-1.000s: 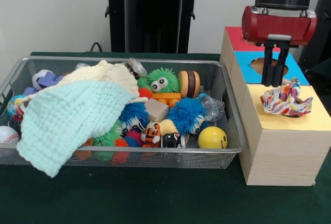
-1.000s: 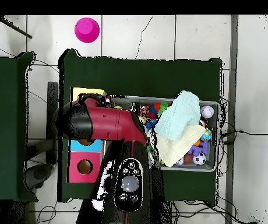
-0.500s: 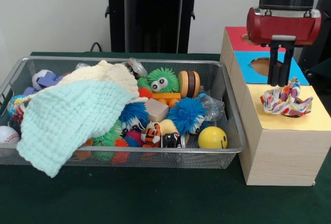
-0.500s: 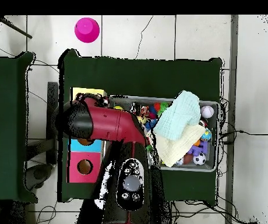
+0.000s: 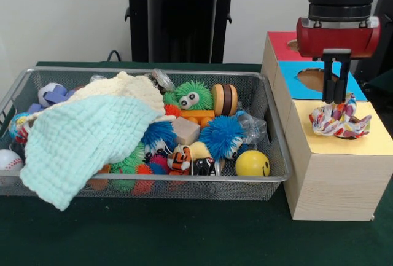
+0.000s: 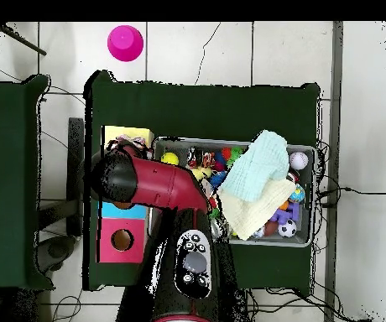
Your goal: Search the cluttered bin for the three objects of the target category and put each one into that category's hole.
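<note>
A wrinkly wad of white cloth with multicoloured spots lies on the yellow top of the nearest wooden box. The yellow top's hole does not show and seems to be under the wad. My gripper hangs just above the wad's far edge, closed and empty, with its fingers together. In the overhead view my red arm covers part of the yellow and blue boxes. The wire mesh bin stands left of the boxes, full of toys. A clear film wad lies by the bin's right wall.
A mint cloth and a cream cloth cover the bin's left half. Spiky balls, a yellow smiley ball and a wooden block fill the rest. The blue-topped box's hole and the red-topped box lie behind the yellow one.
My gripper has moved to the right in the front view and come down slightly, now above the wad. The wad has stayed on the yellow top.
</note>
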